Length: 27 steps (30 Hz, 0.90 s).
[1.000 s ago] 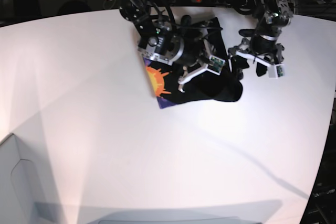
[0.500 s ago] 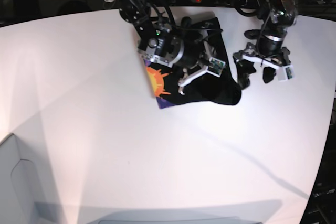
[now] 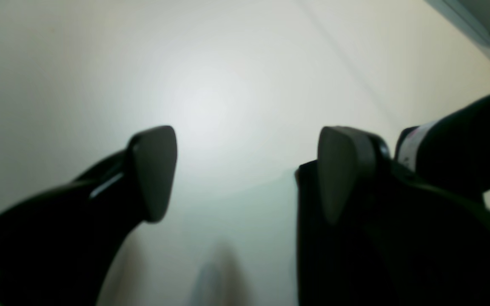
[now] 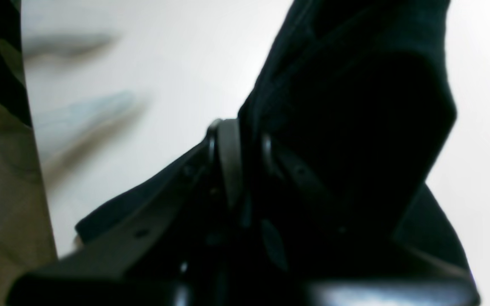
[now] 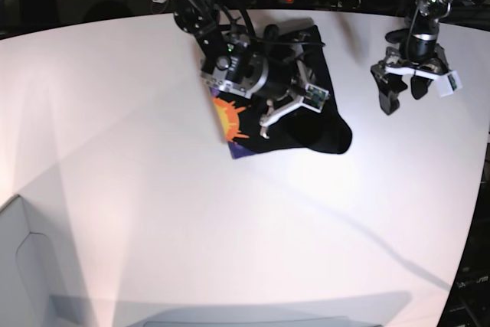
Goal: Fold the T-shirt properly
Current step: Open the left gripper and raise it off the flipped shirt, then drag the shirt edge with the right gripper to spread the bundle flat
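Base view shows the T-shirt (image 5: 306, 124) lying as a partly folded black bundle on the far middle of the white table (image 5: 153, 212), its orange sun print (image 5: 228, 116) facing up at the bundle's left edge. The right gripper (image 5: 287, 101) sits over the bundle, and the right wrist view shows its jaws pinched nearly together on a fold of black cloth (image 4: 347, 97). The left gripper (image 5: 404, 89) hangs well apart from the shirt over bare table, jaws spread wide and empty, its fingertips (image 3: 153, 170) framing nothing but tabletop. The cloth looks soft, light and limp, so it will likely sag and slide on the smooth surface. Hems or folded edges seem the best hold, though the dark fabric hides exactly which layers are caught.
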{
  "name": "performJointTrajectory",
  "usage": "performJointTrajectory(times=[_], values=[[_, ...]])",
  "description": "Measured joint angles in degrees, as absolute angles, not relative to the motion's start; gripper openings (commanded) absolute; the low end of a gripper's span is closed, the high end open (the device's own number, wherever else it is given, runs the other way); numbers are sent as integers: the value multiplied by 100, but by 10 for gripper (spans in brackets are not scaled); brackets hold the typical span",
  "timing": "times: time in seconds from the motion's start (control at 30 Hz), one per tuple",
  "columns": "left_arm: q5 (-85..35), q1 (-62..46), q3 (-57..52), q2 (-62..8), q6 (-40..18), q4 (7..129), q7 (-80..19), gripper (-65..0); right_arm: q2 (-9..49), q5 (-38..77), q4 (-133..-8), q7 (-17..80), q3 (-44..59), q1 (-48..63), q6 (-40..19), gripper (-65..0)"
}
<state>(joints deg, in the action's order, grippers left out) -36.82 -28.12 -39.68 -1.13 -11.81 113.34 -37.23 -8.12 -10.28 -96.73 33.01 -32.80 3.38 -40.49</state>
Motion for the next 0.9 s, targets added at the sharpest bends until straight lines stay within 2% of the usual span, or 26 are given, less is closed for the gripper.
performJointTrajectory(times=[0.4, 0.7, 0.9], values=[[-3695, -2932, -4622, -108, -1184, 11330, -3747, -155, -808, -1048, -9518, 3310, -3277, 121, -4049, -650], [-3695, -2969, -4834, -141, -1188, 11205, -3754, -155, -447, -1048, -10090, 3336, -3308, 198, -4047, -650], [-3688, -2969, -4834, -156, -1184, 11032, -3754, -155, -298, -1046, -9894, 3319, -3417, 268, -4049, -650]])
